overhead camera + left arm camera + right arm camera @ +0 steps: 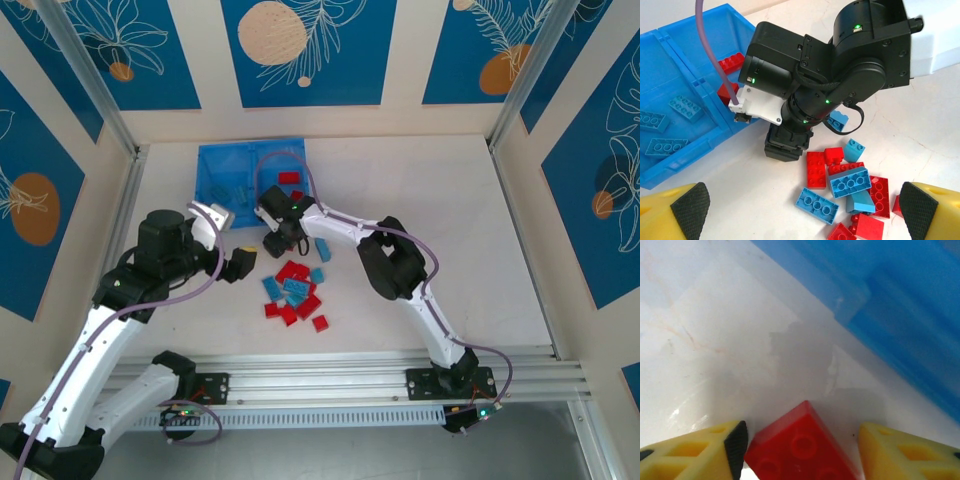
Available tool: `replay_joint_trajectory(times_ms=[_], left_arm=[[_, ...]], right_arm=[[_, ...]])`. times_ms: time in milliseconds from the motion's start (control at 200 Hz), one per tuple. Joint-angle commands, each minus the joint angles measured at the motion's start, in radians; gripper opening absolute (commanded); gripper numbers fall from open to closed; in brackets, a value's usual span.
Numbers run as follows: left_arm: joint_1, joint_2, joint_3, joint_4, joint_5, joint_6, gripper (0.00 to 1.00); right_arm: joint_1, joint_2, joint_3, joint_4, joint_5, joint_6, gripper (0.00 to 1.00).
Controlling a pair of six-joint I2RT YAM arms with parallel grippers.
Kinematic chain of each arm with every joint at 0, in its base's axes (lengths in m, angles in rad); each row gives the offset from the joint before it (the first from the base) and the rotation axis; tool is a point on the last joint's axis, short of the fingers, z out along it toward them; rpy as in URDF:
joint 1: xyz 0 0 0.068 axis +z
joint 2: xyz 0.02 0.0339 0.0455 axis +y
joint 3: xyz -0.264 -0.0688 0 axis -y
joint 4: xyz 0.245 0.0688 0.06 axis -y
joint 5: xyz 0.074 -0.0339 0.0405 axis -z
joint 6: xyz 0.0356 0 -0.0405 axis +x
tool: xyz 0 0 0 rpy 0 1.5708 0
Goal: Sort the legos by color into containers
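Observation:
A loose pile of red and light blue legos (294, 294) lies on the white table in front of the blue bin (205, 152). The bin's left compartment (660, 95) holds blue bricks (665, 146); its right compartment holds red bricks (730, 62). My right gripper (275, 243) points down just before the bin's front wall (900, 305). It is open around a red brick (795, 452) on the table; the left pad (737, 445) touches it and the right finger stands apart. My left gripper (802, 220) hangs wide open left of the pile, holding nothing.
The right arm (840, 75) reaches across between the bin and the pile. A lone blue brick (323, 249) lies right of the right gripper, and a red one (320, 323) sits at the pile's near edge. Framed walls enclose the table.

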Motion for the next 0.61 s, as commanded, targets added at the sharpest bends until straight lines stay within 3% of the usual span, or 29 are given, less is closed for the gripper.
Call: replay_joint_trajectory(times_ms=[0, 95, 210, 600], left_arm=[[-0.005, -0.013, -0.014, 0.018, -0.010, 0.015, 1.00], [-0.005, -0.018, -0.018, 0.023, -0.007, 0.016, 1.00], [-0.005, -0.024, -0.023, 0.024, -0.011, 0.014, 1.00], [-0.004, -0.065, -0.035, 0.044, -0.050, -0.001, 1.00]], right_arm=[[0.012, -0.019, -0.033, -0.007, -0.026, 0.020, 0.49], [0.018, -0.050, -0.062, -0.003, -0.016, 0.037, 0.38], [0.022, -0.108, -0.096, 0.000, -0.007, 0.073, 0.31], [0.028, -0.387, -0.163, 0.128, 0.064, 0.140, 0.28]])
